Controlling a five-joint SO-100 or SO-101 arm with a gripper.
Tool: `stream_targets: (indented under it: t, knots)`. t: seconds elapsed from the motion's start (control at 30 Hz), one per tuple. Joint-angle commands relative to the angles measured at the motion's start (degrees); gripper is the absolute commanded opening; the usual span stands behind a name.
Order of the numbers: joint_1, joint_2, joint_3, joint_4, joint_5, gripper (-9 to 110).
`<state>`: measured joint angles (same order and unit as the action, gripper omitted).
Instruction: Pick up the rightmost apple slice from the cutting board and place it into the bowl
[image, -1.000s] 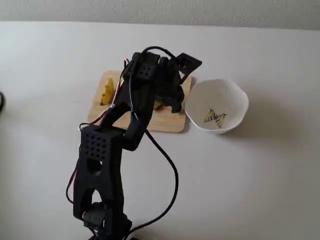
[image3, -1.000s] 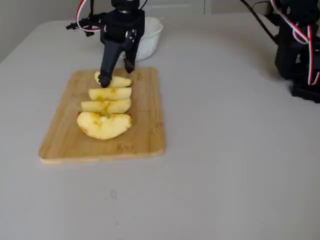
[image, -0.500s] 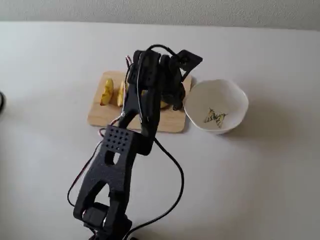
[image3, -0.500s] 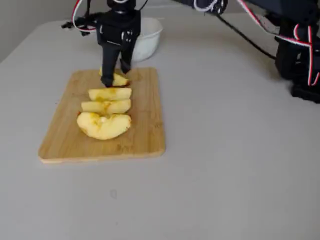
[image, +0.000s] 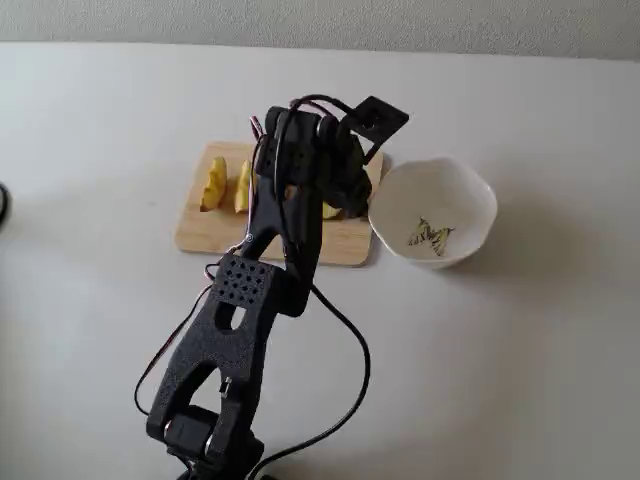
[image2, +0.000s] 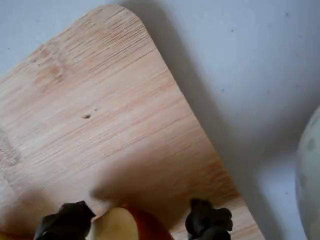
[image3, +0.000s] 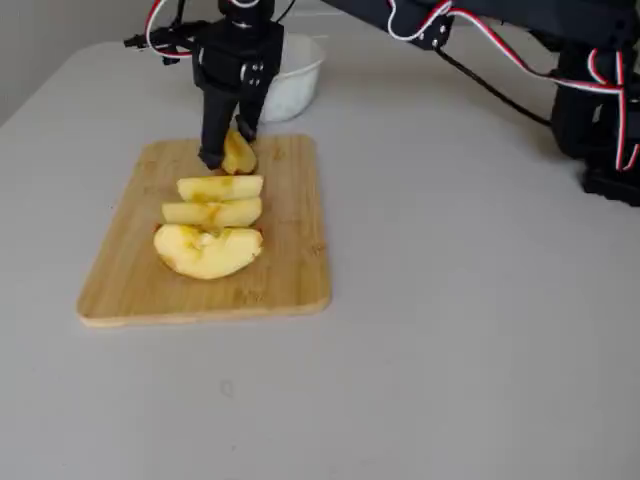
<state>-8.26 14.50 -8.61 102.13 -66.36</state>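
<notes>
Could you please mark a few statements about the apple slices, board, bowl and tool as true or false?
1. The tool straddles the rightmost apple slice, one fingertip on each side. True.
2. The bowl already holds an apple slice. False: only the butterfly-like mark shows inside it.
3. Three other slices lie on the cutting board beside the tool in a fixed view. True.
4. The bowl stands on the cutting board. False: it stands on the table beside the board's edge.
5. The tool has lifted the slice clear of the board. False: in the wrist view the slice sits low against the wood.
</notes>
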Motion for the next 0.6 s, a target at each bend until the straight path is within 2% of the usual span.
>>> stream_targets:
  t: [0.0, 0.23, 0.57]
  knots:
    - [-1.6, 1.7, 3.1, 2.5, 4.8, 32]
    - [-3.2, 8.2, 12.0, 2.5, 20.9, 33]
    - [-1.9, 13.2, 16.8, 2.4, 35.9, 27]
